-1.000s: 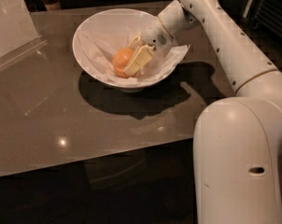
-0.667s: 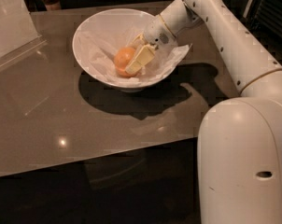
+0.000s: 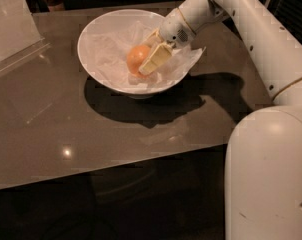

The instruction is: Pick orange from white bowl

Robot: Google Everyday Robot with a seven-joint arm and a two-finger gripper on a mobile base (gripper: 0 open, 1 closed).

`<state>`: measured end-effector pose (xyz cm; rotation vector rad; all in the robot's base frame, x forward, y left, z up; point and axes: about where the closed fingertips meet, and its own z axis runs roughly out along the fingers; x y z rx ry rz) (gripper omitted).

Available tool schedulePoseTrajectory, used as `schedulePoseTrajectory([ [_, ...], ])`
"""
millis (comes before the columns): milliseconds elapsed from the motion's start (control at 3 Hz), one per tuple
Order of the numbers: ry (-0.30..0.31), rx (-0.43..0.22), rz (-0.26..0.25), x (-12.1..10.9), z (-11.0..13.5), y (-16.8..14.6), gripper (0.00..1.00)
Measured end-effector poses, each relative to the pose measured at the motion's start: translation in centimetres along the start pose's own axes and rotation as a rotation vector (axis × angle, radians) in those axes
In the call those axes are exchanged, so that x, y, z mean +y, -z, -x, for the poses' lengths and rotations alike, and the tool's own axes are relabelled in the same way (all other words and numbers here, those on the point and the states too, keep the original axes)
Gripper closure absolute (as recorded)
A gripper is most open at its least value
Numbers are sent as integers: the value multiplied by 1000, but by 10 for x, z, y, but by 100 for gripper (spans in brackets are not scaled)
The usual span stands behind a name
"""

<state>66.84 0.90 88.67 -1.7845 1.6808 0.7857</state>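
Note:
The orange (image 3: 134,57) lies in the white bowl (image 3: 96,34) on crumpled white paper, right of the bowl's middle. My gripper (image 3: 142,60) reaches into the bowl from the right, over its rim. One pale finger (image 3: 154,59) lies against the orange's near right side and the other is at its far side. The jaws are closed on the orange, which is low in the bowl, on or just above the paper. The orange's right part is hidden by the finger.
The bowl stands on a glossy brown table (image 3: 66,124), whose front edge runs near the bottom. A clear plastic stand (image 3: 13,29) sits at the back left. My white arm (image 3: 251,29) and base (image 3: 271,174) fill the right side.
The gripper has stayed around the orange in the bowl, with only a slight shift up and to the right. The bowl has not moved.

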Motion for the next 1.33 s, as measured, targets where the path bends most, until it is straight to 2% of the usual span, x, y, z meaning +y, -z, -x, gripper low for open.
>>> schedulePoseTrajectory([
  [333, 47, -28, -4, 10, 16, 14, 100],
  [1000, 210, -75, -65, 38, 71, 58, 100],
  [1333, 214, -75, -67, 38, 72, 59, 100],
])
